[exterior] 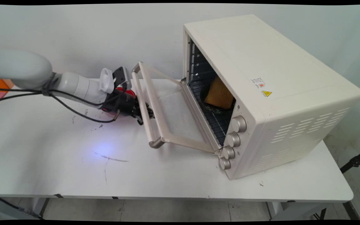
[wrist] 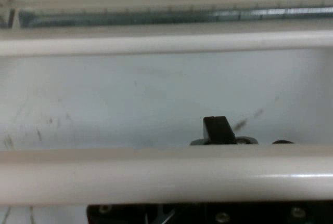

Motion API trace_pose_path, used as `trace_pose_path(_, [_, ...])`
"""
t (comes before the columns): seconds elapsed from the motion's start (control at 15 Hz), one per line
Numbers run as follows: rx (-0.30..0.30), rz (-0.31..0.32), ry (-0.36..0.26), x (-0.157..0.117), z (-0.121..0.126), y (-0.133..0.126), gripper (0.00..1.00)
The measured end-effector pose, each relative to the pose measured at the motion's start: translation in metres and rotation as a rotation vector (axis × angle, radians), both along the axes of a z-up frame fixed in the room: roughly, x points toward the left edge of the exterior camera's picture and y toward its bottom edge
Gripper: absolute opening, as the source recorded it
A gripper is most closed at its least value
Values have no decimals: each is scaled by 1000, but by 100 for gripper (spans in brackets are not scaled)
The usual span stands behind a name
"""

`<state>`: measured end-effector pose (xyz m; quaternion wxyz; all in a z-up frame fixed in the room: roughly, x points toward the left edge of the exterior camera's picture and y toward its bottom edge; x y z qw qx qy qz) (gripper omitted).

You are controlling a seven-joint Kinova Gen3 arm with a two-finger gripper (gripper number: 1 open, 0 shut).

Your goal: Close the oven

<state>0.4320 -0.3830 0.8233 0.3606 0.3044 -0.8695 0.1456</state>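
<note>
- The door handle point(wrist: 166, 174), a pale bar, lay closest to the hand camera and crossed its view from 9 o'clock to 3 o'clock, right over the black linkage.
- The gripper point(exterior: 143, 114) was at that handle, about halfway along it. The jaws were shut, not clamped on the bar.
- In the main view the handle's long axis ran roughly from 11 o'clock to 5 o'clock, parallel to the oven's front.
- The glass door point(exterior: 173, 112) hung partly open, tilted out towards 9 o'clock, with its hinge along the lower edge at the oven mouth. Judging from that hinge, the handle would travel on an arc, not a straight line.
- The cream oven point(exterior: 277, 93) stood on the tabletop point(exterior: 73, 168) at 3 o'clock from the gripper, its opening facing 9 o'clock.
- Inside, on the rack, a golden-brown slice point(exterior: 219, 93) leaned over a dark round dish point(exterior: 209, 107).
- Four knobs point(exterior: 238, 124) ran down the front panel at 5 o'clock from the opening.
- Something red point(exterior: 130, 92) showed just behind the wrist; what it was could not be told.
</note>
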Motion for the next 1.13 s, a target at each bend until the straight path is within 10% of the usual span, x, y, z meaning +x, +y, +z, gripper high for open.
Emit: trace_pose_path(1.13, [-92,-10,108,-28,88,-31,0])
